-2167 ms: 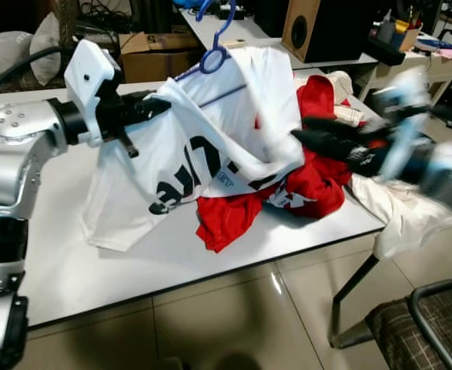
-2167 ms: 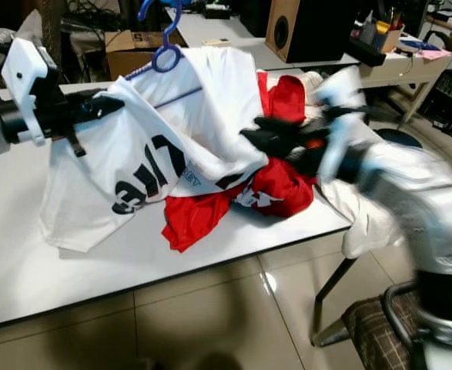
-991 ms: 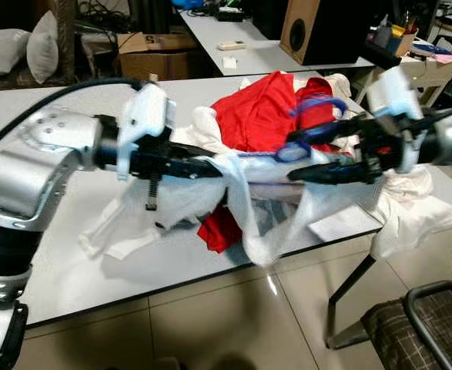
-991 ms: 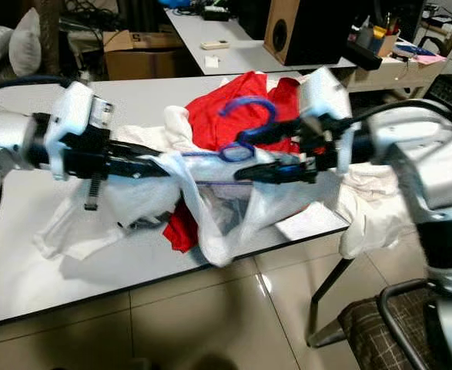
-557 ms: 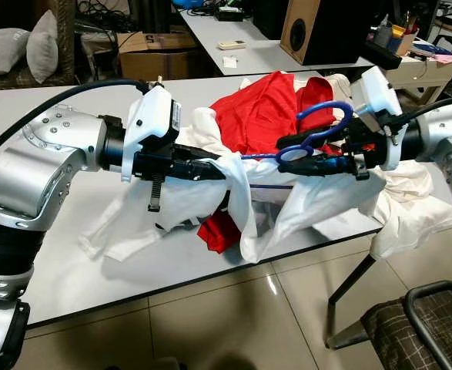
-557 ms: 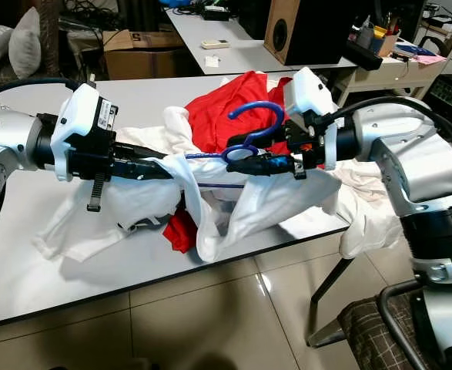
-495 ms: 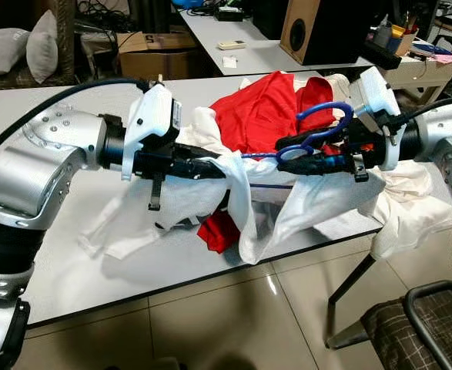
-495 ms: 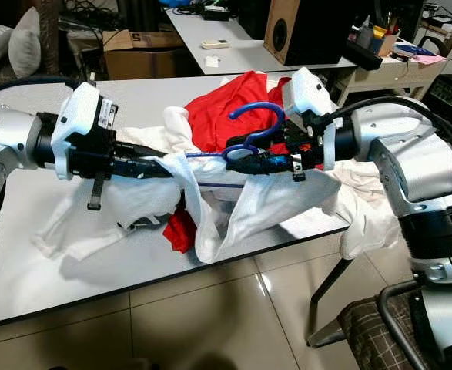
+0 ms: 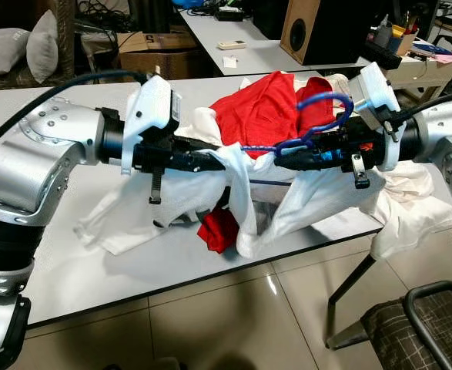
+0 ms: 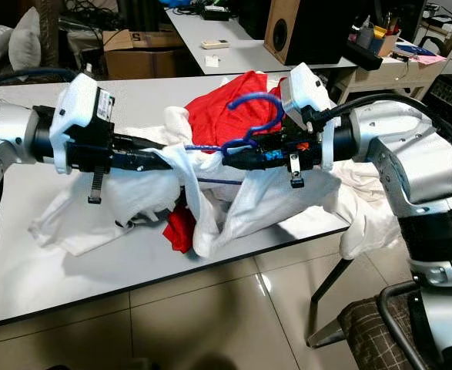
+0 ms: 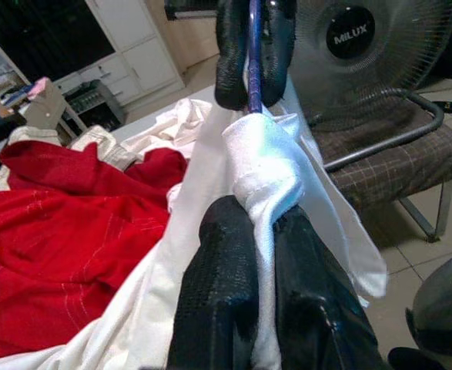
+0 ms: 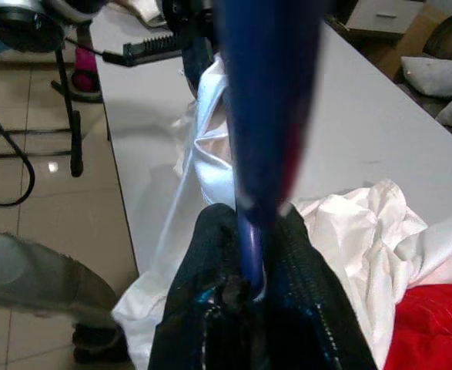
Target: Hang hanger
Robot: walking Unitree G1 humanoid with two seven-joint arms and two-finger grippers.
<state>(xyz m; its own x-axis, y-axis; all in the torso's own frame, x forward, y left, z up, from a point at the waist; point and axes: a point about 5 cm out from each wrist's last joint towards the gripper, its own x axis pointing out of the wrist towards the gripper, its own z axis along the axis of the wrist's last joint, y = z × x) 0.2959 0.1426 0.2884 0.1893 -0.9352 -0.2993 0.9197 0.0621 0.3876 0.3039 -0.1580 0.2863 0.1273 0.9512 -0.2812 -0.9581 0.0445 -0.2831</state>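
Above the table (image 9: 71,285), right pincer (image 10: 229,158) clamps the blue hanger (image 10: 249,108).

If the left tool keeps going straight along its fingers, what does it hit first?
Probably the right tool: it sits straight ahead of the left tool, gripping the blue hanger, with the white shirt bunched between them. Depth is unclear.
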